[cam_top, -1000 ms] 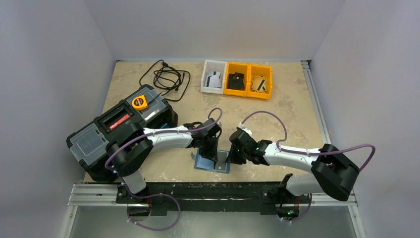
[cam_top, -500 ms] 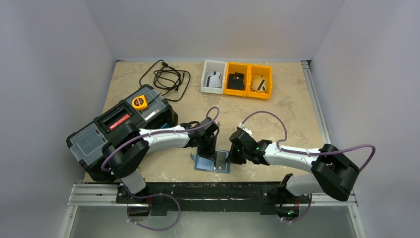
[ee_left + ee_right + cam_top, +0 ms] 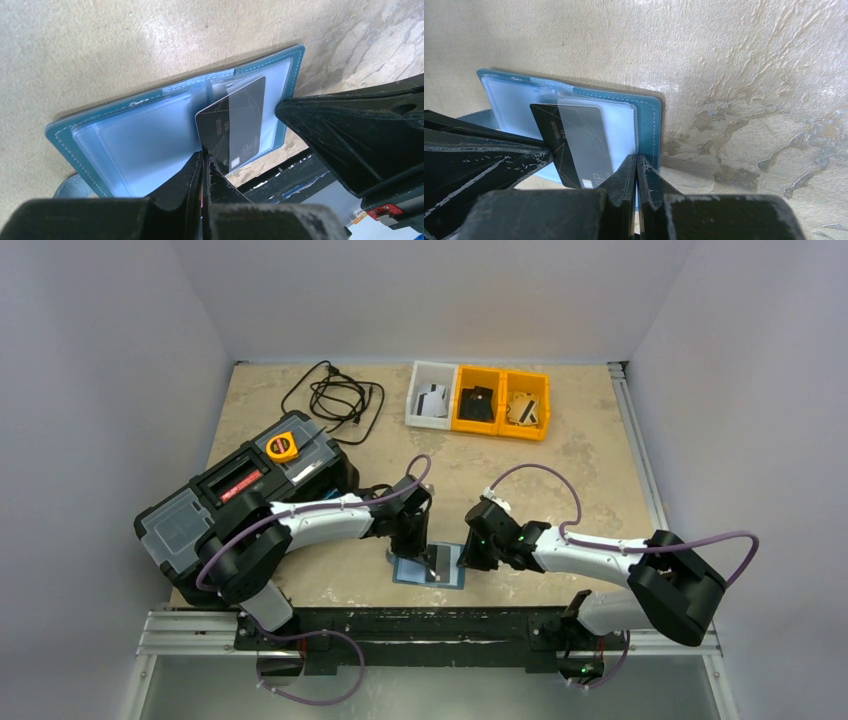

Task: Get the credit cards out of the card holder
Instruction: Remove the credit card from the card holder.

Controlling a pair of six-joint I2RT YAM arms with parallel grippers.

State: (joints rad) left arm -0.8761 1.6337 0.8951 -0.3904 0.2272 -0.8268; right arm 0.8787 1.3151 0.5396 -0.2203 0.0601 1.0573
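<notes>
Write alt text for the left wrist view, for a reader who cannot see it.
The left end effector pinches a corner of a black plastic card sticking partly out of an open teal-blue two-panel card holder lying flat on a beige table.

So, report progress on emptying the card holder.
Done: the card holder lies open, and cards sit in the far bins. In hand: the left gripper is shut on a corner of the black card, partly out of its clear pocket; the right gripper, shut, sits at the holder's edge. Left: pull that card free; the other pocket looks empty.
</notes>
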